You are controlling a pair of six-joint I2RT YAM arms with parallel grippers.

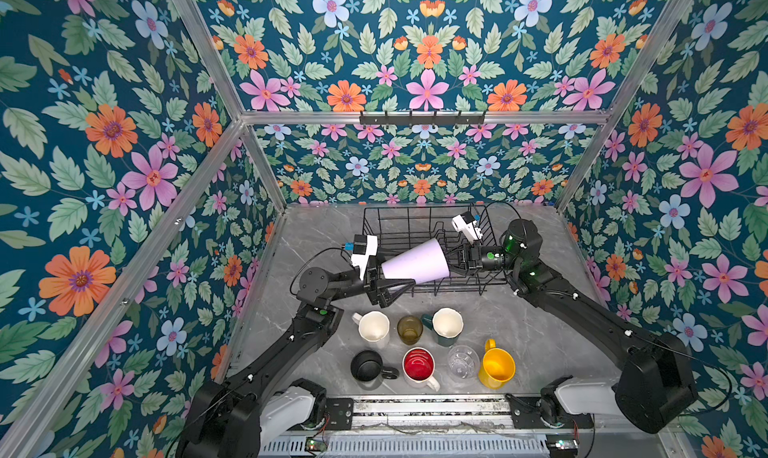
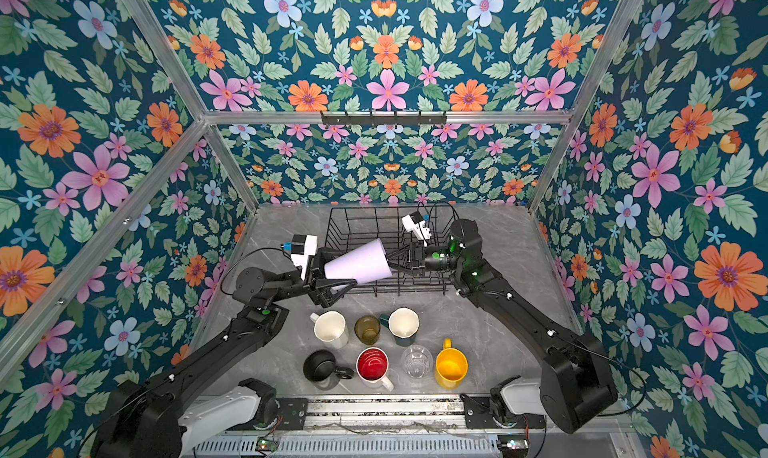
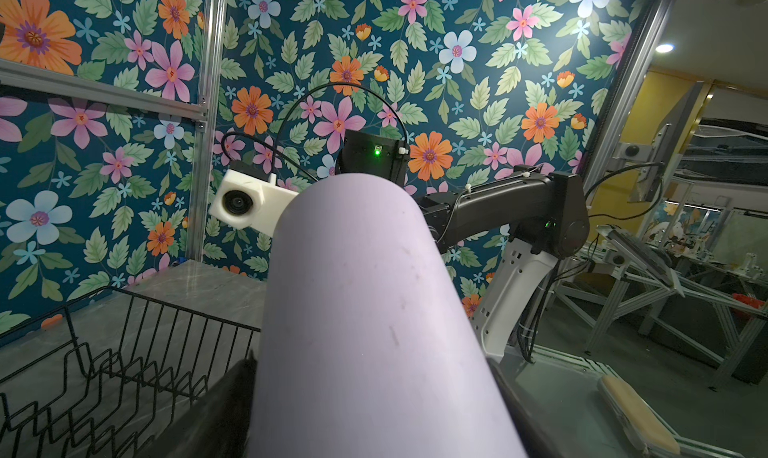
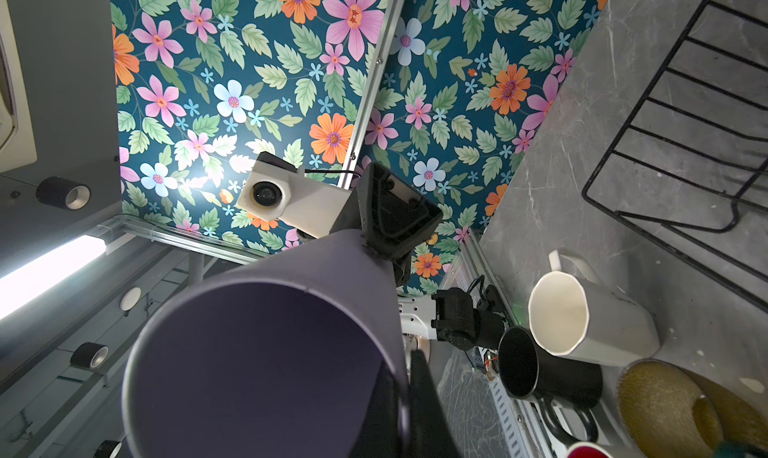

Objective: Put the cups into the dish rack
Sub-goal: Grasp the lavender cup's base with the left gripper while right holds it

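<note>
The lilac tumbler (image 1: 415,263) is pinched at its rim by the right pincer (image 1: 451,265) at the rack (image 1: 399,219); whether the straddling left pincer (image 1: 390,275) grips it cannot be told.

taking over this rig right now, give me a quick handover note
Claws: the right claw is shut on the rim of the lilac tumbler, held on its side in the air at the dish rack. The left claw has its jaws either side of the tumbler's base end; grip unclear.
Done: no cup seen in the rack.
Left: seat the tumbler, then load seven from the table: cream mug, amber glass, teal mug, black mug, red-inside mug, clear glass, yellow mug.
</note>
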